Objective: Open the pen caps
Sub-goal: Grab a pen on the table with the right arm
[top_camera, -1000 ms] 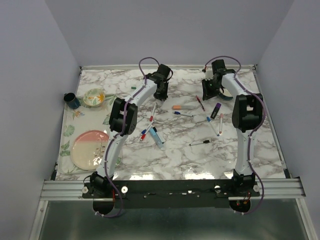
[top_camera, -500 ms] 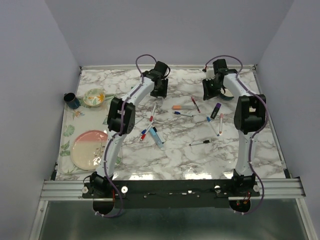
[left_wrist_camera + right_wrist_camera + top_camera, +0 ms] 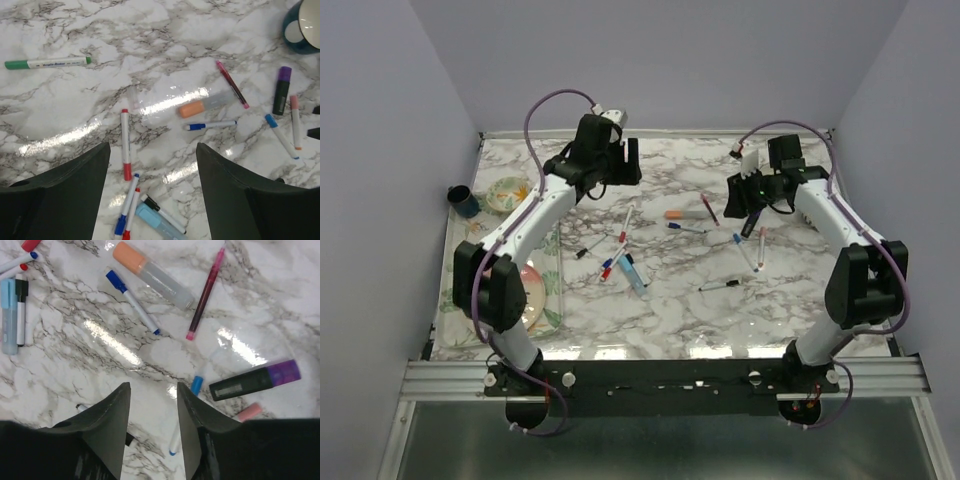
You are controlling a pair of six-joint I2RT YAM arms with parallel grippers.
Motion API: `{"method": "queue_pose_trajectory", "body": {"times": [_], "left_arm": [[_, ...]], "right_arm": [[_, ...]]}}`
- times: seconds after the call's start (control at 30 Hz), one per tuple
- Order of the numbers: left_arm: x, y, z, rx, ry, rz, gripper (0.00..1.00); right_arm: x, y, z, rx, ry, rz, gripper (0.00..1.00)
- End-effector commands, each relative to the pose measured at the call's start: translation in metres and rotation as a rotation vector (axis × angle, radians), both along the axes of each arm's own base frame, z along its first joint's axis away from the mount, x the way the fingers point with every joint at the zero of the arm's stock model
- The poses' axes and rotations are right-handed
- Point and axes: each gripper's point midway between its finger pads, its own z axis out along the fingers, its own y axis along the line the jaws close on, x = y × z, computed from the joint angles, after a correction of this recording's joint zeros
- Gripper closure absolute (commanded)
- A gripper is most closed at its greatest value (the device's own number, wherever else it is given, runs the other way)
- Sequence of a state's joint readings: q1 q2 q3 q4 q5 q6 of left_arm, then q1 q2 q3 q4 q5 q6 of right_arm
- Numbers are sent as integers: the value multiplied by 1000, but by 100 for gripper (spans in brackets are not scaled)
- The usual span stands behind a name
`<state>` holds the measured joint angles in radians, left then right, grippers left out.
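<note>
I look down on the marble desk [image 3: 670, 320], strewn with pens, and take the orange marker [image 3: 674, 214] near its middle as my reference. The left arm [image 3: 535, 215] reaches past it on the left, the right arm [image 3: 830, 215] on the right. My left hand [image 3: 151, 150] hangs left of the marker and farther back. It is released, its fingers [image 3: 60, 200] wide apart with pens on the marble seen between them. My right hand [image 3: 152, 387] hangs right of the marker, released too, with a narrower gap and nothing gripped.

A black marker [image 3: 245, 383] lies right of the orange marker and a pink pen [image 3: 205, 292] just beside its right end. A blue pen [image 3: 135, 305] lies just nearer to me than it, a red pen [image 3: 125, 140] to its left, and a green pen [image 3: 47, 63] well off to its left.

The caps [image 3: 129, 257] that I can make out sit on their pens. The orange cap [image 3: 191, 108] is on the marker's left end and a purple cap [image 3: 285, 371] is on the black marker. A blue cap [image 3: 116, 280] and a red cap [image 3: 127, 171] are on their pens.
</note>
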<state>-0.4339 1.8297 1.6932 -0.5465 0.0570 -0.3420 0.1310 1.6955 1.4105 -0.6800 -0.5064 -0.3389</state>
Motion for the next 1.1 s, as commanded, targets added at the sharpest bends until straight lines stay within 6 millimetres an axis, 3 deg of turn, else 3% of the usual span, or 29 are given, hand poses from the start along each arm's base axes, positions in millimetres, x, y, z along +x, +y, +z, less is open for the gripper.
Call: {"method": "queue_pose_trajectory", "body": {"times": [0.0, 0.1, 0.13, 0.2, 0.23, 0.27, 0.3, 0.33, 0.37, 0.43, 0.53, 0.77, 1.07], "left_arm": [[-37, 3, 38, -136, -142, -33, 20], [-65, 17, 54, -141, -195, -47, 15], [-77, 24, 70, -150, -237, -46, 11], [-91, 37, 61, -120, -256, -37, 7], [-102, 44, 80, -138, -323, -29, 2], [-111, 50, 62, -122, -310, -29, 1], [-116, 55, 59, -110, -333, -29, 1], [-123, 61, 74, -127, -402, -17, 1], [-128, 66, 58, -106, -387, -12, 1], [-134, 76, 69, -79, -435, -3, 1], [-136, 82, 67, -65, -445, 20, 1], [-139, 69, 69, -117, -422, -29, 1], [-140, 70, 72, -128, -427, -21, 1]], "right_arm": [[-26, -8, -28, -37, 10, -13, 44], [-34, -17, -39, -75, 4, -43, 41], [-35, -22, -42, -96, 6, -58, 41], [-40, -24, -48, -108, 17, -54, 41], [-43, -26, -57, -117, 31, -56, 40], [-43, -26, -60, -121, 35, -53, 40], [-44, -28, -70, -133, 58, -53, 41], [-42, -33, -74, -164, 61, -68, 42], [-41, -36, -79, -178, 69, -77, 43], [-41, -43, -91, -217, 90, -92, 45], [-40, -53, -101, -269, 101, -118, 48], [-46, -63, -119, -330, 149, -127, 55], [-54, -61, -133, -330, 220, -97, 64]]}}
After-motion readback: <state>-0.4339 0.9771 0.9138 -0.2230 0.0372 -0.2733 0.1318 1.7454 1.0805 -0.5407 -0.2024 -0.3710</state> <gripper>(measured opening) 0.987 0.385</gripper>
